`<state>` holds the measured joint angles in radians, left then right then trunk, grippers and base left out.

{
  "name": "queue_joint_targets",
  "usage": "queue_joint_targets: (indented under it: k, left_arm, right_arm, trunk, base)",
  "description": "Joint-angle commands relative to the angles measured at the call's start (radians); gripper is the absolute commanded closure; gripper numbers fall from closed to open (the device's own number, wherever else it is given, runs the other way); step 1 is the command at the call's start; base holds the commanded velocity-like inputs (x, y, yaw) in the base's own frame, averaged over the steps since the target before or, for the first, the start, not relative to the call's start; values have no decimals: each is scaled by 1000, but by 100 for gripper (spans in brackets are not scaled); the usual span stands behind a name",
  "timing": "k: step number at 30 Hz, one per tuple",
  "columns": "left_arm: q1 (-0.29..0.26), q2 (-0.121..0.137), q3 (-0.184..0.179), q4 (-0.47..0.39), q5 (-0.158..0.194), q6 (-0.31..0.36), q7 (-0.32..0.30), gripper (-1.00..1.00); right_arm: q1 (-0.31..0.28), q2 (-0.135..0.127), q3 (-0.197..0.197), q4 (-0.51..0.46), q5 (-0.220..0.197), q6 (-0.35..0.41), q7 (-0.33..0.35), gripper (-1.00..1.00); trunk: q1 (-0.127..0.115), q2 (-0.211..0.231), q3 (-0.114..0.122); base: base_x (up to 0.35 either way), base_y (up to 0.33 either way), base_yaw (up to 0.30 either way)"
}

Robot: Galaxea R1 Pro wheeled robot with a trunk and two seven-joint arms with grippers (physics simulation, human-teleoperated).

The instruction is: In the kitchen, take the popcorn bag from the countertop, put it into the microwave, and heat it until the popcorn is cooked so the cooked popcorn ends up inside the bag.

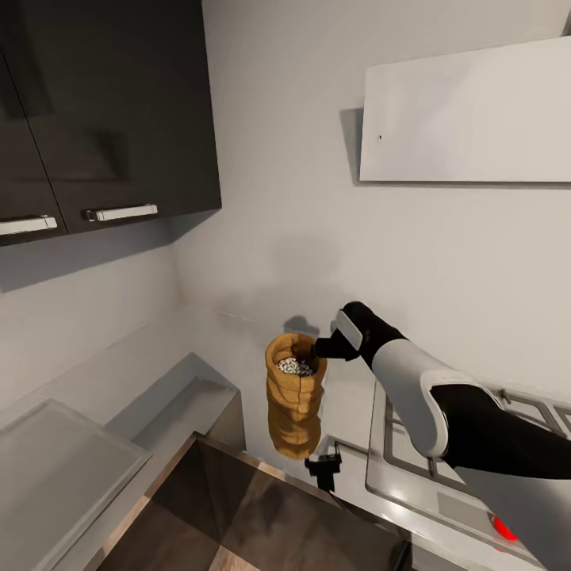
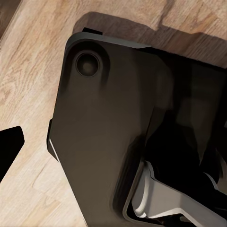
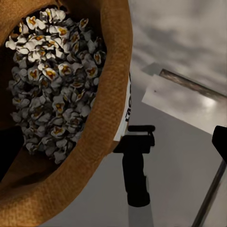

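Head view: popcorn bag (image 1: pixel 294 400) stands upright on the countertop, long axis near vertical, open mouth up, base resting on the countertop (image 1: pixel 353 412) below. White popped popcorn (image 1: pixel 295 366) fills the mouth. Right gripper (image 1: pixel 315 354) comes in from the right at the bag's rim, open around the rolled edge; one finger sits inside the mouth, bag standing beneath the jaws. Gas hob (image 1: pixel 444 468) lies just right of the bag, under the arm; a small black stand-like object (image 1: pixel 324 466) sits on the worktop just below the bag's base. Pale wall behind, dark wall cabinet (image 1: pixel 103 111) up left, flat grey range hood (image 1: pixel 468 115) up right; open room around the bag on its left. Right wrist view: popcorn heaped inside the burlap rim (image 3: pixel 101 123), white label (image 3: pixel 124 113) on the outer side. Left wrist view: robot base (image 2: pixel 109 127) over wood floor (image 2: pixel 28 71); left jaws' state cannot be told.
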<state>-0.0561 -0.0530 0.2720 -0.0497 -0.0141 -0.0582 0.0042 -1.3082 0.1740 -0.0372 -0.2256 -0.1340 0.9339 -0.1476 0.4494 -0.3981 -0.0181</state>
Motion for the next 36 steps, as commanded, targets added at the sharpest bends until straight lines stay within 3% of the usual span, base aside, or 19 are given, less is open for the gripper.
queue_joint_targets:
  k: [1, 11, 14, 27, 36]
  left_arm:
    - [-1, 0, 4, 1, -1, -3, 0, -100]
    - [-1, 0, 4, 1, -2, -3, 0, -100]
    - [-1, 0, 4, 1, -3, -3, 0, -100]
    - [-1, -1, 3, 1, -3, -3, 0, -100]
    - [-1, 0, 3, 1, -3, -3, 0, -100]
  right_arm:
    - [0, 0, -4, -1, -10, 2, -10, -100]
    - [11, 0, -4, -1, -14, -2, -9, -100]
    - [25, 0, -4, 2, -17, -59, -5, -100]
    - [30, 0, -4, 2, -18, -74, -2, -100]
    - [53, 0, -4, 3, -19, -143, 1, -100]
  trunk:
    - [1, -2, -2]
    - [1, -2, -2]
    - [1, -2, -2]
    - [1, -2, -2]
    - [1, -2, -2]
  base:
    - [0, 0, 0]
    - [0, 0, 0]
    - [0, 0, 0]
    - [0, 0, 0]
    - [0, 0, 0]
